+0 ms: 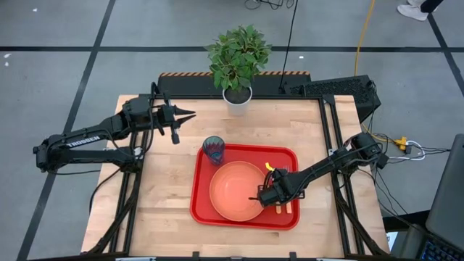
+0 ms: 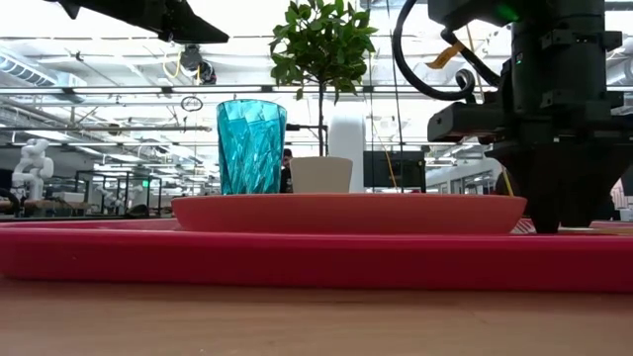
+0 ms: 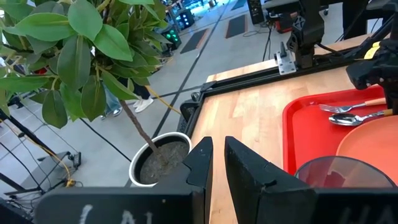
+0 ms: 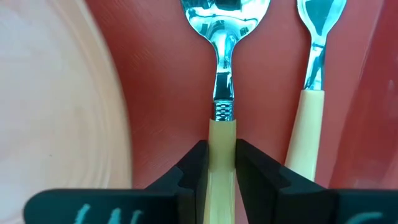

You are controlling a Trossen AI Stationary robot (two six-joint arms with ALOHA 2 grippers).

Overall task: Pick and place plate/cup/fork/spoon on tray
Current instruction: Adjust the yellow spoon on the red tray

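The red tray (image 1: pixel 290 156) lies mid-table. On it are the orange plate (image 1: pixel 235 192), the teal cup (image 1: pixel 213 150) at its far-left corner, and the spoon (image 4: pixel 222 25) and fork (image 4: pixel 314 37) side by side to the plate's right. My right gripper (image 4: pixel 222 163) is low over the tray's right part (image 1: pixel 271 197), part open around the spoon. My left gripper (image 1: pixel 183 114) is slightly open and empty, raised above the table's far left, near the potted plant. My right gripper has the spoon's pale yellow handle (image 4: pixel 222 134) between its two fingers, just behind the metal neck. The fingers point down from above and lie across the handle. The spoon lies level along the tray floor between plate and fork; whether it rests on the tray I cannot tell.
A white pot with a green plant (image 1: pixel 237 94) stands at the table's far edge. Bare wood lies to the left of and in front of the tray. Black frame rails (image 1: pixel 330 130) run along the table's right side.
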